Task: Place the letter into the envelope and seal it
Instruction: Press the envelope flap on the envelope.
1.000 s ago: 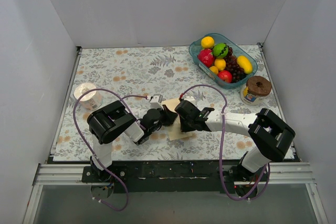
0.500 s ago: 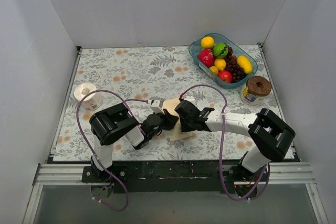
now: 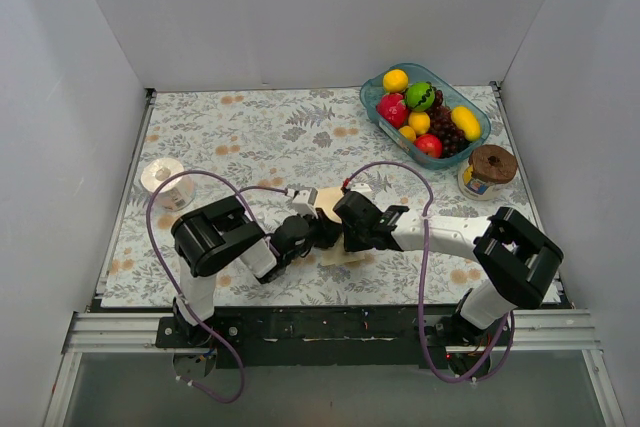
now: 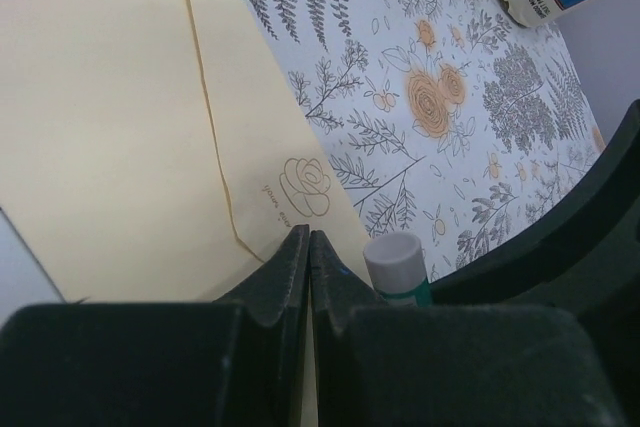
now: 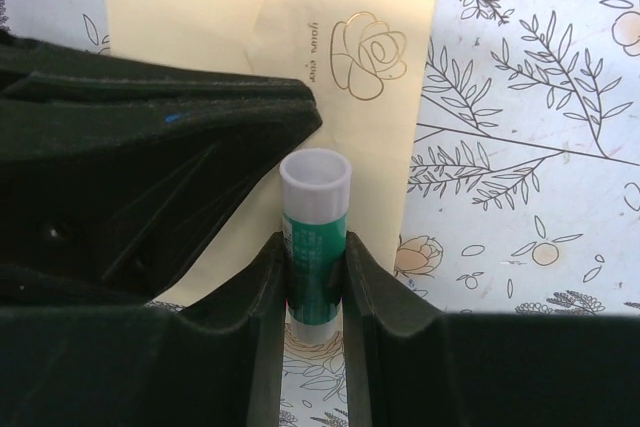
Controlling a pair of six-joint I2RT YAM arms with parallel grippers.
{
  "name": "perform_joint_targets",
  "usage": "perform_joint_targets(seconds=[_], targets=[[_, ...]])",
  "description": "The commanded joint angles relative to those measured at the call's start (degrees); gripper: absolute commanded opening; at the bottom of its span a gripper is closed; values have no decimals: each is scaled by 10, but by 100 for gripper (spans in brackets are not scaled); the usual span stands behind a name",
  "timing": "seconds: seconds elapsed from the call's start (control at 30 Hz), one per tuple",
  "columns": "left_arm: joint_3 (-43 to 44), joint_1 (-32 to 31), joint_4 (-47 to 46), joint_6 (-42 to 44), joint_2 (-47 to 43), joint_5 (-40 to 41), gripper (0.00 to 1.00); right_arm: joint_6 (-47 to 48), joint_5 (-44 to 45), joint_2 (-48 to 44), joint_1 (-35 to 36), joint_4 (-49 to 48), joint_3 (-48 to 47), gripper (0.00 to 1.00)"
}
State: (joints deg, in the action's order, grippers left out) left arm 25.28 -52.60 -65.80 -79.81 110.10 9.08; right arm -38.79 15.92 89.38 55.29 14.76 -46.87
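Observation:
The cream-yellow envelope point(image 3: 326, 198) lies flat on the floral tablecloth, between the two arms, which cover most of it. Its flap seam and a gold rose print point(image 4: 304, 187) show in the left wrist view. My left gripper point(image 4: 309, 237) is shut, empty, with its tips down on the envelope point(image 4: 120, 127). Right beside it, my right gripper point(image 5: 316, 247) is shut on a green glue stick point(image 5: 316, 217) with a white cap, held upright over the envelope's edge point(image 5: 250, 17). The letter is out of view.
A blue tray of fruit point(image 3: 470, 137) sits at the back right, and a cork-lidded jar point(image 3: 487, 169) stands in front of it. A tape roll point(image 3: 165, 180) lies at the left. White walls close in three sides.
My left gripper has slid right across the envelope, ending close against the right gripper. The right gripper with the glue stick has stayed where it was.

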Motion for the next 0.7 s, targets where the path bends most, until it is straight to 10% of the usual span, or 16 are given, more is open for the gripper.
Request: perform_joint_targets(seconds=[0.0,0.67], targets=[[10,35,146,38,35,-30,0,-5,-33,25,3,55,42,1],[126,110,262,105,-66,-75,0,11,-41,8,2,58,11,1]])
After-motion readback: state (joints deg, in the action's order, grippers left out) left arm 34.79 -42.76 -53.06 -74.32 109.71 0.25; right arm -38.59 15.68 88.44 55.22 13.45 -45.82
